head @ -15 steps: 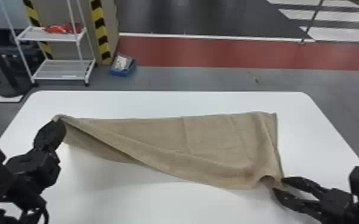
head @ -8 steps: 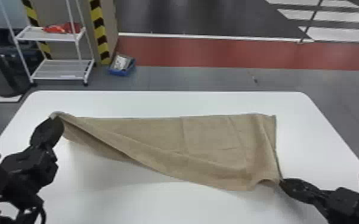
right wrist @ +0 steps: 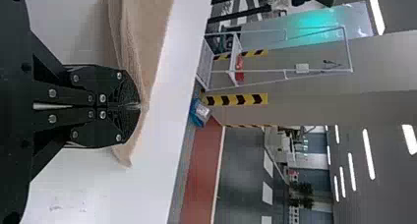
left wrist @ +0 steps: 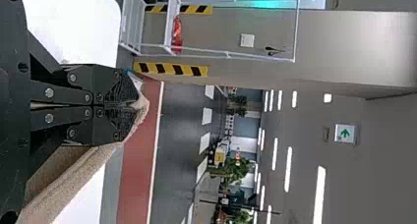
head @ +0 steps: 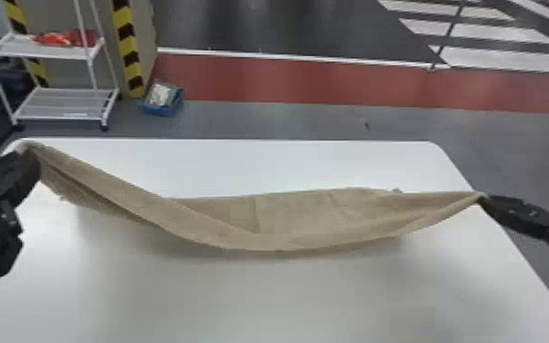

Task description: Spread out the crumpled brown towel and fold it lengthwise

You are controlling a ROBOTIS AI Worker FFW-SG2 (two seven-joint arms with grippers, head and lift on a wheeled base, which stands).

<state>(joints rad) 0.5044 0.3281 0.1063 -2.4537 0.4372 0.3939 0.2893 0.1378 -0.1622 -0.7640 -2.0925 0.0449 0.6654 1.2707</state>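
From my seat at the controls, the biggest thing I see is the gray floor [head: 287, 123], with a wide red strip [head: 296, 82] crossing it beyond the work area and white stripes [head: 479, 32] farther off on the right. Nearer to me is the white table [head: 264, 296], its far corners rounded. Past its far left corner stands a white rack [head: 59, 98], with a yellow-and-black striped post [head: 127, 45] beside it.

The brown towel [head: 296, 219] spans the table from left to right in one long band, held at both ends. Its left end is pulled up by the far left corner and its right end is drawn out to a point over the right edge, while the middle sags toward the near side. A long folded layer slants along the left half, and a soft shadow lies under the cloth. I can't tell whether the middle touches the tabletop.

My left claw [head: 31, 156] is closed on the towel's left end, its fingers [left wrist: 120, 94] pressed together with the cloth's tip between them. My right claw [head: 484, 200] is clamped on the right end in the same way, a small flap of cloth hanging past its fingers [right wrist: 129, 94].

On the floor by the post sits a blue box [head: 162, 110], and something red [head: 57, 38] lies on the rack's upper shelf.
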